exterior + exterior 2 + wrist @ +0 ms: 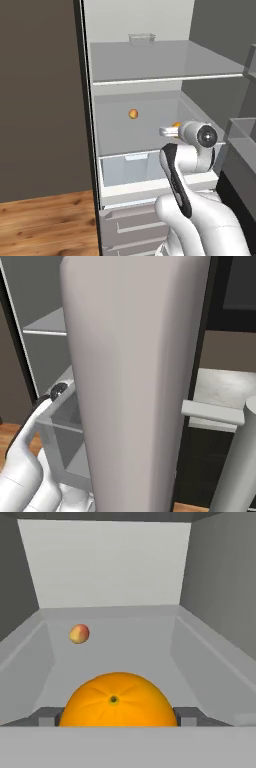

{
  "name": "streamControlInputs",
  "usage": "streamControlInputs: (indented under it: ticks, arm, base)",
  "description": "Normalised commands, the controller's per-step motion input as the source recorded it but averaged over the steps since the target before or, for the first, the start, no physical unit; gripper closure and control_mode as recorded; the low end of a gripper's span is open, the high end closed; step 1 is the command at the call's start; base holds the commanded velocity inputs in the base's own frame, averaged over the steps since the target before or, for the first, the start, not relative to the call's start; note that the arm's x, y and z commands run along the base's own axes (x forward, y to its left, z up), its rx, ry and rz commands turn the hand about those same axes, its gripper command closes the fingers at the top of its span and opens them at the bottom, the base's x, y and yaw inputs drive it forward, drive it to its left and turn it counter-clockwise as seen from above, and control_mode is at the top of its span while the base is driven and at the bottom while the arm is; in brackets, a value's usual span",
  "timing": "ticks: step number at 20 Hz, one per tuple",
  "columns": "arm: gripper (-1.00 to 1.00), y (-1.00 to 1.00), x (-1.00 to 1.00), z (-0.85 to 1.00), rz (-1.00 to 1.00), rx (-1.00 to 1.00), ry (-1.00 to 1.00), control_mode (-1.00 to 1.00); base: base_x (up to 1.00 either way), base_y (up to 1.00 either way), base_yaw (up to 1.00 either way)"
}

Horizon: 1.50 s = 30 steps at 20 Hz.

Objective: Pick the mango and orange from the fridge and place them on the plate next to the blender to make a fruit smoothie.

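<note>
Now orange point(118, 702) sits between end effector point(118, 718) fingertips

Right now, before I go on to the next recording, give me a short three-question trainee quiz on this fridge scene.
1. True or false: the orange sits between the fingertips of the gripper.
2. Multiple choice: where is the mango? A) on the top glass shelf; B) farther back on the same shelf as the orange; C) in the clear crisper drawer.
3. Fill in: on the top shelf of the fridge stands a small clear ____.

Key:
1. True; in the hand view the fingers flank it closely on both sides.
2. B.
3. Container.
</note>
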Motion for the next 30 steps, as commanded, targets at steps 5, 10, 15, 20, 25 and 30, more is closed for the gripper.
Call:
streamControlInputs:
  ticks: [5,10,15,20,25,30]
  arm:
    - [1.00,0.00,-0.91,0.53,-0.03,0.00,0.16,-1.00]
    - [1.00,0.00,-0.84,0.23,0.00,0.00,0.21,-1.00]
    - [1.00,0.22,-0.72,0.05,0.01,-0.03,0.21,-1.00]
    - [1.00,0.34,-0.33,-0.17,0.04,-0.08,0.06,-1.00]
    - [1.00,0.15,0.00,-0.03,0.02,-0.05,0.01,-1.00]
    - [1.00,0.17,-0.01,-0.05,0.00,-0.07,0.01,-1.00]
  base:
    - [0.00,0.00,0.00]
    - [0.00,0.00,0.00]
    - [0.00,0.00,0.00]
    - [0.00,0.00,0.00]
    - [0.00,0.00,0.00]
    - [0.00,0.00,0.00]
